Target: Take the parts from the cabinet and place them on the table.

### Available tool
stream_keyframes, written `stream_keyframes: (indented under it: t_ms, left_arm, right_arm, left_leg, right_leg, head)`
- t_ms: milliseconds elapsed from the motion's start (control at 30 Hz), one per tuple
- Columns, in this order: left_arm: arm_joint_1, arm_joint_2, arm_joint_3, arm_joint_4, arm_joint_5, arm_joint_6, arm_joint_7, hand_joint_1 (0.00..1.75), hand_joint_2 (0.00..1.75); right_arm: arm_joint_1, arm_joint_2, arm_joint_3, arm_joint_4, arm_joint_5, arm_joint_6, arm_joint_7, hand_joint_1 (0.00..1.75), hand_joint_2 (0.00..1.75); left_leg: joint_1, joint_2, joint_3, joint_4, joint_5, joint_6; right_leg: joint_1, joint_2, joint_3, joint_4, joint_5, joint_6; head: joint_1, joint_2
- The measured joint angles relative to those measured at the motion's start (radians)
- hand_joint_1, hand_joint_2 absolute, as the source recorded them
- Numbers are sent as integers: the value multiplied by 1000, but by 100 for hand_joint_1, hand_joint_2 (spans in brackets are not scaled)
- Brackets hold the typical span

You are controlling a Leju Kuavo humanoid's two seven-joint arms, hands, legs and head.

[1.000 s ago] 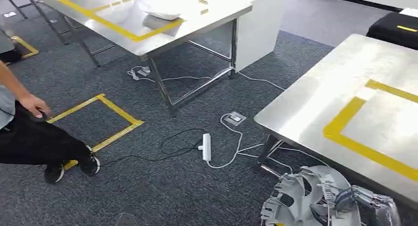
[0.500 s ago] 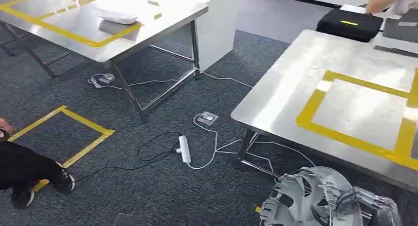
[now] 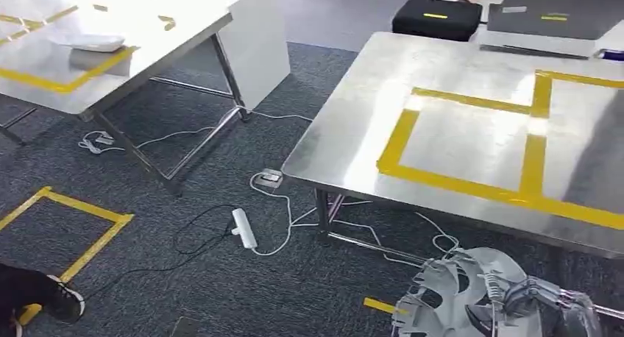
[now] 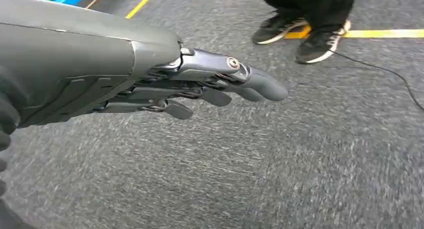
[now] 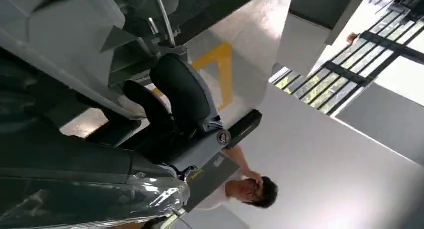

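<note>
My right hand (image 3: 541,304) grips a grey ribbed plastic part (image 3: 456,293) at the bottom right of the head view, below the near edge of a steel table (image 3: 346,131) marked with a yellow tape square (image 3: 471,142). In the right wrist view the thumb and fingers (image 5: 175,104) clamp the grey part (image 5: 65,44), with the table's yellow tape behind it. My left hand (image 4: 200,89) hangs over the grey carpet, fingers stretched out and holding nothing.
A second steel table (image 3: 88,57) with yellow tape stands at the left. Cables, a white power strip (image 3: 244,228) and a floor socket (image 3: 269,179) lie on the carpet between the tables. Black cases (image 3: 434,17) sit behind the near table. A person's shoes (image 4: 300,31) stand at my left.
The whole view has swung to the right: the near table now sits more centred and fuller in the picture, and the person at the left has slid almost out. The part stays in my right hand.
</note>
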Motion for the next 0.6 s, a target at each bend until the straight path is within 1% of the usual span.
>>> stream_keyframes:
  t_ms: [33,67,100,133,167,200,233,267,300,333,367,400,433,467,500,533,567,600]
  left_arm:
    - [2,0,0,0,0,-1,0,0,175]
    - [3,0,0,0,0,-1,0,0,175]
    - [2,0,0,0,0,-1,0,0,175]
    - [1,0,0,0,0,-1,-1,0,175]
    - [1,0,0,0,0,-1,-1,0,175]
    - [2,4,1,0,0,-1,-2,0,175]
    - [3,3,3,0,0,-1,-2,0,175]
    - [1,3,3,0,0,-1,-3,0,175]
    - [-2,-2,3,0,0,-1,-4,0,175]
    - [-5,-2,3,0,0,-1,-5,0,175]
    - [-7,-3,3,0,0,-1,-6,0,175]
    - [-8,-2,3,0,0,-1,-7,0,175]
    - [-7,-3,3,0,0,-1,-9,0,175]
    - [-5,-3,3,0,0,-2,-9,0,175]
    - [-2,-5,3,1,0,-2,-9,0,175]
    - [0,-5,3,1,0,-2,-10,0,175]
    - [1,-5,4,1,-1,-3,-10,0,175]
    - [0,-5,4,1,-1,-5,-10,0,175]
  right_arm:
    - [0,3,-4,0,3,1,0,175,175]
    - [-1,8,-10,0,11,2,0,175,175]
    - [-1,15,-18,0,18,3,0,175,175]
    - [-2,23,-29,0,25,3,0,175,175]
    - [-4,30,-37,0,30,3,0,175,175]
    - [-6,34,-42,0,32,3,0,175,175]
    - [-13,38,-47,1,36,3,1,175,175]
    - [-18,41,-53,2,45,2,2,175,175]
    - [-19,50,-63,3,56,-1,2,175,175]
    - [-19,60,-74,3,70,-3,3,175,175]
    - [-22,69,-86,3,80,-6,4,175,175]
    - [-23,75,-95,6,88,-7,4,175,175]
    - [-34,78,-105,9,95,-9,5,175,175]
    - [-45,79,-111,11,100,-9,7,175,175]
    - [-51,83,-116,15,106,-9,10,175,175]
    - [-53,86,-120,19,112,-8,12,175,175]
    - [-55,88,-125,23,119,-7,15,175,175]
    - [-59,89,-131,27,124,-5,17,175,175]
  left_leg:
    - [0,0,-20,38,-2,3]
    - [-1,-1,-18,29,20,8]
    - [-3,-4,-1,-19,65,16]
    - [-5,-15,33,-103,121,28]
    - [-9,-43,67,-183,167,42]
    - [-11,-99,84,-225,176,60]
    - [-8,-99,85,-238,178,62]
    - [-13,-91,87,-244,172,63]
    - [-14,-80,89,-251,168,67]
    - [-13,-69,89,-260,170,66]
    - [-2,-56,95,-285,181,58]
    - [-2,-42,101,-293,186,56]
    - [-2,-29,99,-293,186,58]
    - [-4,-14,100,-293,186,58]
    - [-6,2,99,-293,185,58]
    - [-7,17,98,-292,184,58]
    - [-7,31,98,-292,183,57]
    - [-7,45,97,-291,181,55]
  right_leg:
    - [3,14,-1,0,0,-1]
    - [5,27,0,0,1,-1]
    - [8,41,2,0,1,-1]
    - [11,55,5,0,1,-1]
    - [12,67,7,0,1,-1]
    - [8,73,4,0,2,-1]
    - [10,91,-1,3,4,4]
    - [6,99,-9,2,8,10]
    - [4,110,-15,0,13,17]
    - [4,120,-19,-5,18,26]
    - [8,122,-27,-5,19,29]
    - [9,72,-38,12,3,28]
    - [10,32,-66,71,-38,31]
    - [9,11,-103,151,-78,35]
    - [8,-1,-138,224,-107,39]
    - [8,-8,-162,274,-121,42]
    - [8,-12,-158,273,-109,45]
    - [6,-16,-134,233,-79,47]
  head:
    - [0,0]
    - [0,0]
    - [0,0]
    - [0,0]
    - [0,0]
    - [3,0]
    - [5,0]
    - [-2,0]
    - [-3,0]
    - [-2,0]
    - [-2,0]
    - [-2,0]
    - [7,0]
    - [11,0]
    - [10,0]
    - [11,0]
    - [11,0]
    - [11,0]
